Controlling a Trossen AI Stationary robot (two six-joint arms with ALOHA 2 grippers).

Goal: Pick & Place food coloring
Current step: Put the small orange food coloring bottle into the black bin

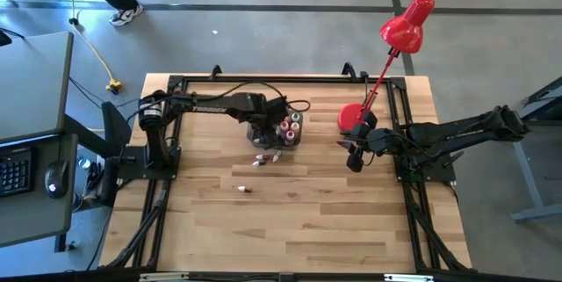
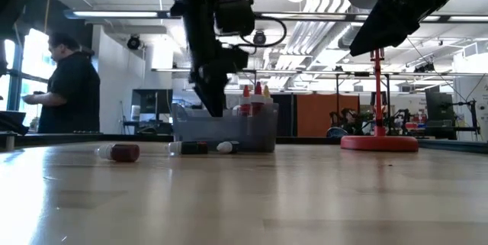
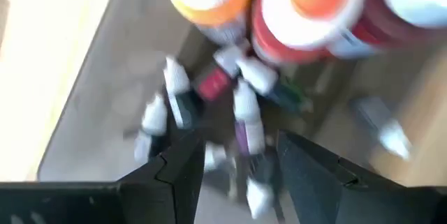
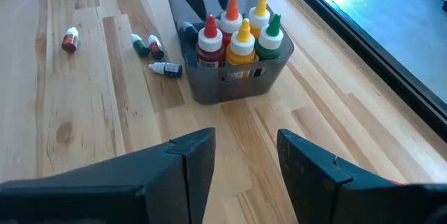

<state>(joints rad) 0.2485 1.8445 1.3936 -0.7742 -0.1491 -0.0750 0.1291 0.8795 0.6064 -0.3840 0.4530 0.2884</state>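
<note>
A pale wooden table (image 1: 290,220) framed by black rails is seen in a bright workshop, where a person in dark clothes (image 2: 70,85) stands at the far side in the low view. A red desk lamp (image 1: 397,45) rests at the table's back, on the right arm's side.

Near the middle stands a dark grey rectangular plastic bin (image 4: 234,84); upright squeeze bottles of food coloring (image 4: 241,39), capped red, orange, yellow and green, are held at one end of it, and small whitish vials (image 3: 244,116) lie on its floor. The left gripper (image 3: 234,165) is lowered into the bin with its fingers spread, nothing clamped between them; a vial seems just to have been released, so the placing step is judged to be in hand.

Four loose vials (image 4: 155,56) lie on the wood just beside the bin, one of them (image 4: 69,39) well apart. A lift clear and a reach to these is called for next. The right gripper (image 4: 244,154) waits near the lamp, fingers apart and empty.
</note>
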